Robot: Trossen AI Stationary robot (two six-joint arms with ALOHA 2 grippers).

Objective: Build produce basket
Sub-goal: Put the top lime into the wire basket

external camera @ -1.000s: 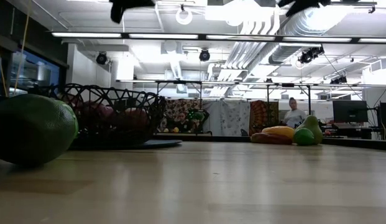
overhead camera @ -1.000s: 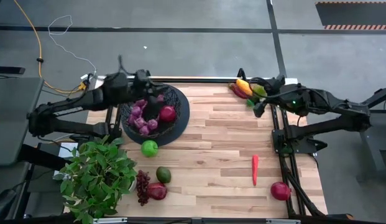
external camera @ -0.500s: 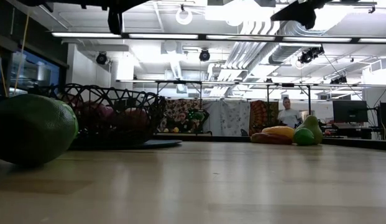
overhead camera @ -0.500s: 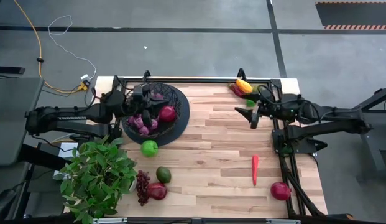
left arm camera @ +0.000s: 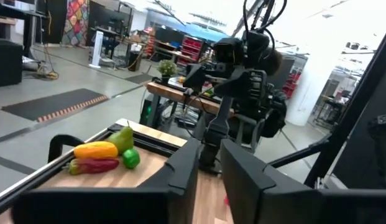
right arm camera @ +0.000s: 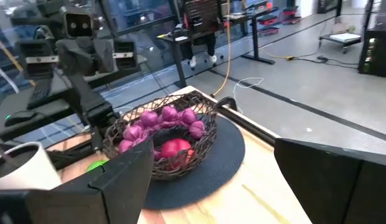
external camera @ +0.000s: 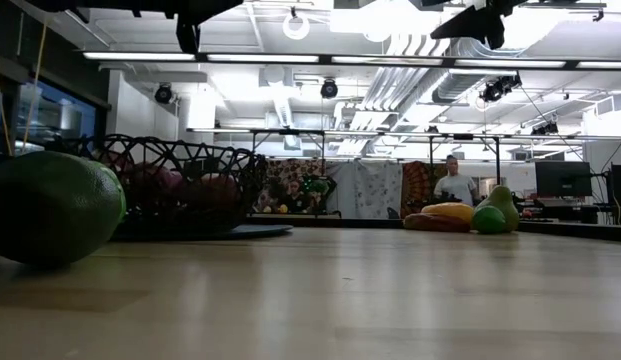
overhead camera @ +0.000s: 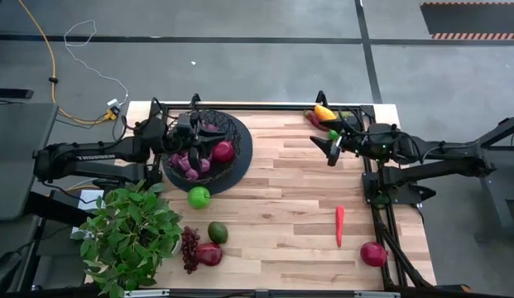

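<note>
The black wire basket (overhead camera: 237,131) stands at the table's far left on a dark round mat and holds purple onion-like bulbs and a red pomegranate (overhead camera: 223,151). My left gripper (overhead camera: 208,136) hovers level over the basket, its fingers a narrow gap apart (left arm camera: 209,152) with nothing between them. My right gripper (overhead camera: 326,151) hangs wide open and empty (right arm camera: 214,149) above the table's far right, pointing toward the basket (right arm camera: 205,134). Loose produce rests on the table: a green apple (overhead camera: 199,197), an avocado (overhead camera: 218,233), dark grapes (overhead camera: 190,247) and a chili (overhead camera: 339,225).
A leafy potted plant (overhead camera: 131,236) fills the near left corner. A yellow pepper (overhead camera: 324,113) and other pieces lie at the far right corner. A pomegranate (overhead camera: 373,253) lies near right, and another (overhead camera: 210,254) by the dark grapes. The table's middle is bare wood. A person stands in the room behind.
Both grippers have come down and levelled out from a steeper pose. My left gripper has settled lower over the basket. My right gripper has drawn away from the far right corner toward the table's middle. No produce has moved.
</note>
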